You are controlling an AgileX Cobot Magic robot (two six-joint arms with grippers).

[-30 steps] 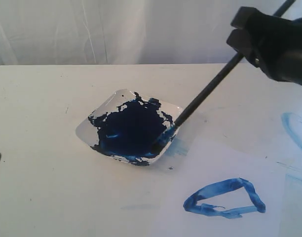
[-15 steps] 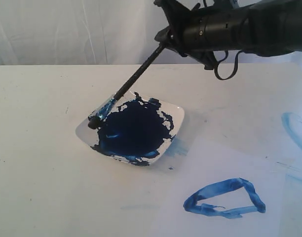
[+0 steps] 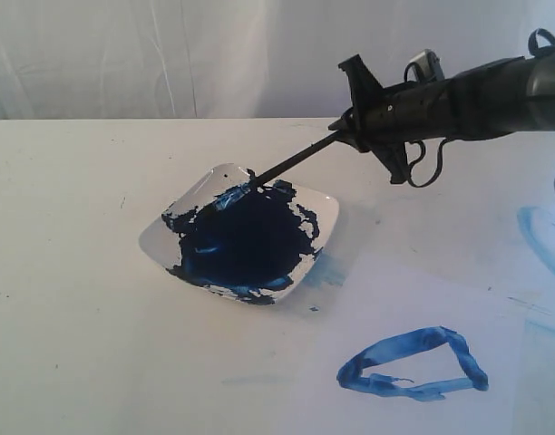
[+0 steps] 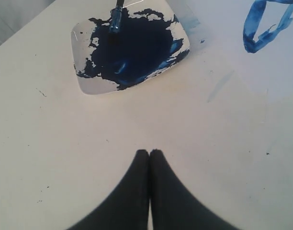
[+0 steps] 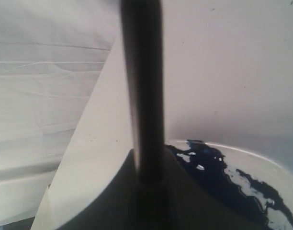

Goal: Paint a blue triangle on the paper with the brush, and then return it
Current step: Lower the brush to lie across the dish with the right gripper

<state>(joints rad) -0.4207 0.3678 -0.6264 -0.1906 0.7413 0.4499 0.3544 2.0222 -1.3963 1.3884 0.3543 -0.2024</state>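
Observation:
The brush slants down from my right gripper, which is shut on its black handle. Its blue-stained tip rests in the far side of the white paint dish, which is full of dark blue paint. In the right wrist view the handle runs straight out from the gripper, with the dish below. The blue triangle lies on the paper, nearer the camera and right of the dish. My left gripper hovers shut and empty over the table, short of the dish.
A pale blue arc smear marks the table at the right edge. A small blue smudge sits beside the dish's right corner. A white curtain hangs behind the table.
The right arm swung the brush from the dish's right side to its left rim, then drew back right. The tip now lies inside the dish's far edge.

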